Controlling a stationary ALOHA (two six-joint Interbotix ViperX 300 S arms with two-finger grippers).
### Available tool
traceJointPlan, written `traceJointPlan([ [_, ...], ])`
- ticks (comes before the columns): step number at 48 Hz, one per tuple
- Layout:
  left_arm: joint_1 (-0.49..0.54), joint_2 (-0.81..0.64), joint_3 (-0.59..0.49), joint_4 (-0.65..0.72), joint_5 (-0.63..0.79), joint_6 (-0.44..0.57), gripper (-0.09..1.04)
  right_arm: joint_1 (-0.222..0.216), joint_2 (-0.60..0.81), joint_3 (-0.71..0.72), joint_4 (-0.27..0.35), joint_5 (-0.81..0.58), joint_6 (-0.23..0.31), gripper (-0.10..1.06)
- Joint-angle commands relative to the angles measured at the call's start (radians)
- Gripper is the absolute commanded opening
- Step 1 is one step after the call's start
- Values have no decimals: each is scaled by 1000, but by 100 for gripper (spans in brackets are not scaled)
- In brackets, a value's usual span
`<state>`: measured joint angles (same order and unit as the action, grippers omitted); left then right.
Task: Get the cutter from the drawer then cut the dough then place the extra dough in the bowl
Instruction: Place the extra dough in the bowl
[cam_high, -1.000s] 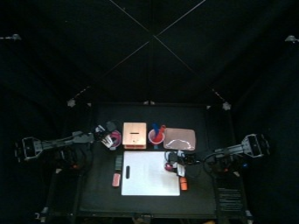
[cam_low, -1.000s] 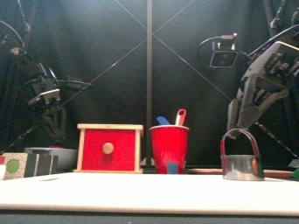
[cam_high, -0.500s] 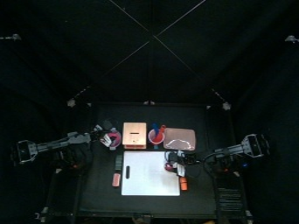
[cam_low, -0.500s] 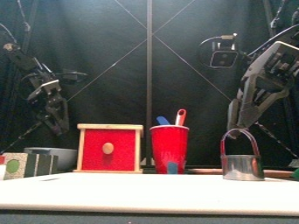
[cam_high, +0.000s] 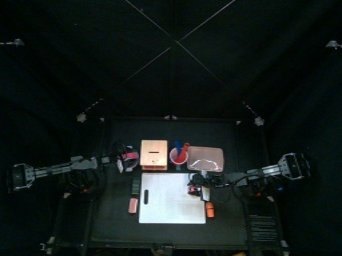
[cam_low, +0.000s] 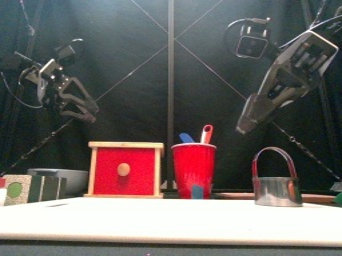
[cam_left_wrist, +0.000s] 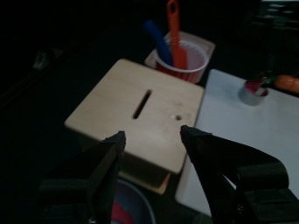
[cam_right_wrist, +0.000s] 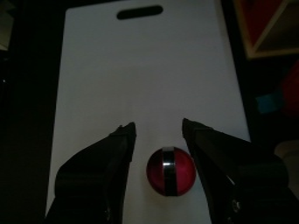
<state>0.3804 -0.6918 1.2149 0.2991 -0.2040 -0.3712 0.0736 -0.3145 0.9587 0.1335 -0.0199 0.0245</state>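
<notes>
**Black-curtained booth: cutter parked on the dough, both claws released**

Black curtains are framing the small desk (cam_high: 114, 225), where the white board (cam_high: 174, 205) is lying at the front. The cutter (cam_low: 274, 180) is standing upright on the board's right part. Seen from above, its wire handle is crossing a red disc that I am reading as the dough (cam_right_wrist: 159, 177), so it is sitting where a cut belongs. The right claw (cam_right_wrist: 160, 131) is hovering straight above it, released, with its jaws spread either side, probably lined up for a grip. The wooden box (cam_left_wrist: 135, 109) is showing its red drawer front (cam_low: 124, 170) flush, which fits a cutter already fetched. The left claw (cam_left_wrist: 152, 136) is hanging released high over the bowl, clear of the work. The bowl (cam_low: 64, 182) is waiting just left of the box for the extra dough.
</notes>
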Motion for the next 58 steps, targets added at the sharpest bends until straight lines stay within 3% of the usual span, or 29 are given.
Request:
traceJointPlan([
  [1, -38, 0, 15, 15, -143, 18, 89, -3, -49, 5, -23, -100, 0, 83],
  [12, -123, 5, 63, 14, -330, 63, 89, -11, -84, 75, -40, -310, -2, 83],
  [23, -189, 28, 74, -2, -365, 84, 88, -29, -81, 132, -38, -440, 0, 83],
  [40, -218, 153, 46, -14, -407, 120, 88, -44, -81, 150, -28, -511, 0, 83],
  [58, -218, 155, 57, -23, -407, 121, 88, -64, -81, 146, -31, -525, -2, 83],
])
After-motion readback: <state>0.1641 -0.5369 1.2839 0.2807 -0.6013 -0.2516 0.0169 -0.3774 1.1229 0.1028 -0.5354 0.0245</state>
